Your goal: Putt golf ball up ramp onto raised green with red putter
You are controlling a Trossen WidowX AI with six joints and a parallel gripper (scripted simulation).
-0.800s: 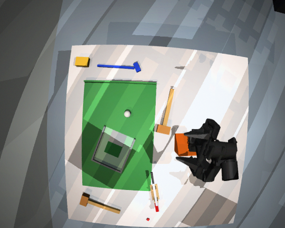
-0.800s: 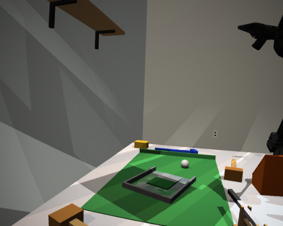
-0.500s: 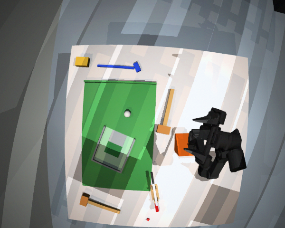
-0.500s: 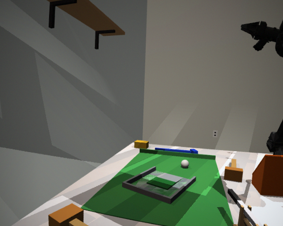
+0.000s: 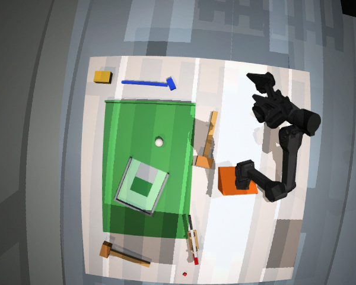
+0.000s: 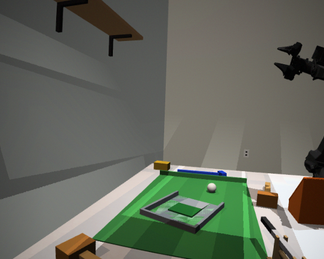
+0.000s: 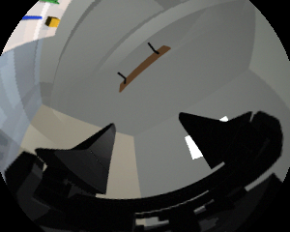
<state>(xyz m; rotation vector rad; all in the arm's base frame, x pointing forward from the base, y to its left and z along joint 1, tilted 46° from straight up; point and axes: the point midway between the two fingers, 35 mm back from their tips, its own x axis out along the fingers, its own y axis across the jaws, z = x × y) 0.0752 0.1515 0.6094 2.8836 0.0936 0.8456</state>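
One brown shelf (image 6: 100, 18) (image 7: 144, 68) overhead.

Putter (image 5: 193, 242) (image 6: 287, 247): pale shaft, black end, red end toward the worktop's near edge; lies propped lengthwise. Golf ball (image 5: 158, 142) (image 6: 211, 187): white, on the turf, nearer the far edge. Ramp (image 5: 146, 172) (image 6: 194, 202): grey, angled toward the far edge. Raised green (image 5: 141, 186) (image 6: 184, 209): dark square, left of centre, ball off it.
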